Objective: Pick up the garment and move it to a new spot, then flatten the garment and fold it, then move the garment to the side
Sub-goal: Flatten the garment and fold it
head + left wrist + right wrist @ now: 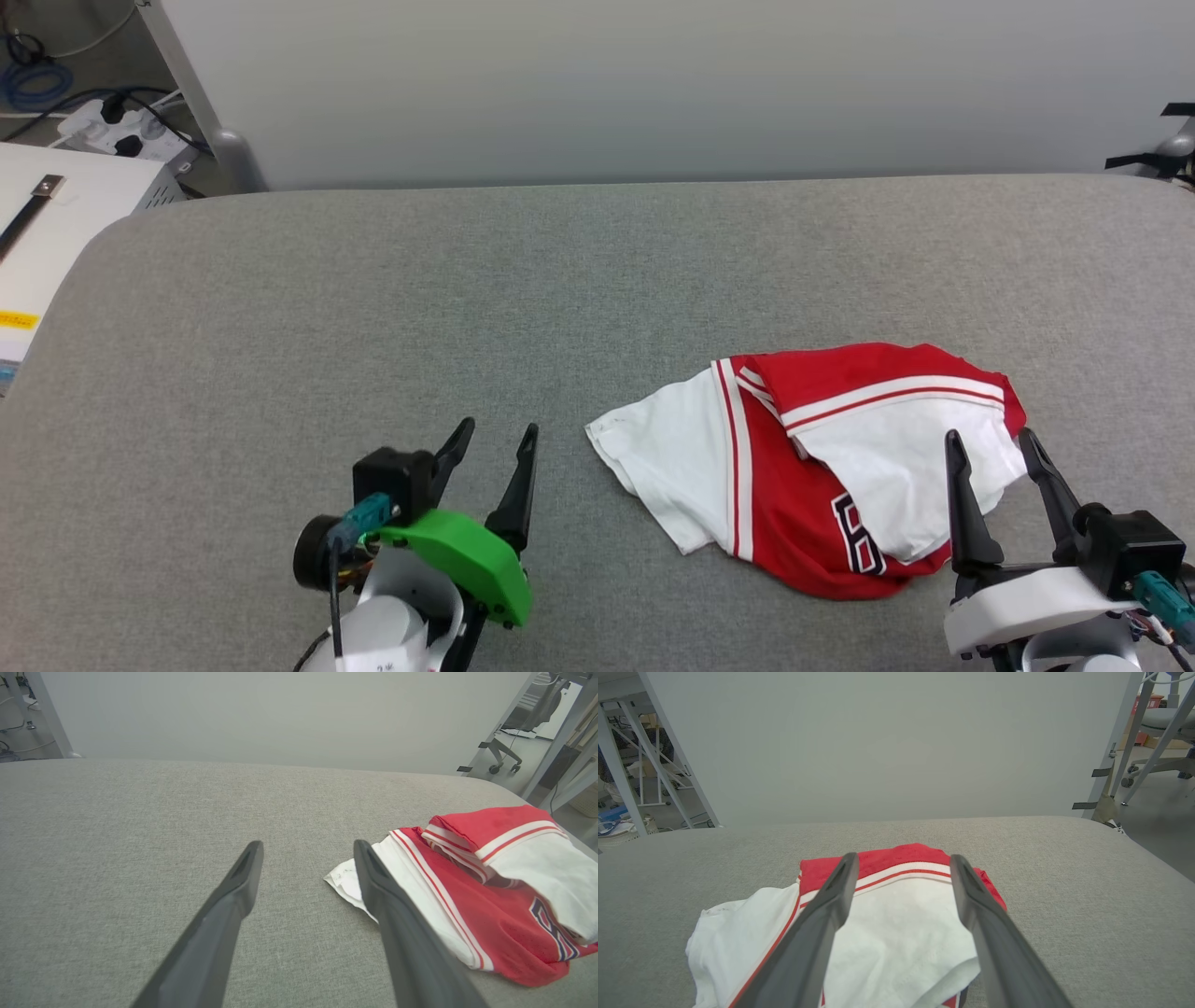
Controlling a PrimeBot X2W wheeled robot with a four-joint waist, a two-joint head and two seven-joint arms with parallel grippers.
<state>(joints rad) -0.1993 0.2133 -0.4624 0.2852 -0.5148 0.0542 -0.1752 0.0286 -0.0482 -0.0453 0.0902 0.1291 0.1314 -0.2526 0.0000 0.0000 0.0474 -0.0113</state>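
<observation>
The garment (pixel 812 457) lies crumpled at the front right of the grey surface, a red shirt with white sleeves, striped trim and part of a black number showing. My right gripper (pixel 991 446) is open at the shirt's right edge, its fingers over the white sleeve (pixel 901 933). My left gripper (pixel 497 431) is open and empty to the left of the shirt, a short gap from the other white sleeve (pixel 355 882). The garment (pixel 490 891) lies right of the left fingers.
The grey padded table (pixel 373 308) stretches wide to the left and back. A pale wall panel (pixel 653 84) stands behind it. A white box (pixel 56 215) and power strips sit off the far left corner. Office chairs (pixel 1157 723) stand beyond the right edge.
</observation>
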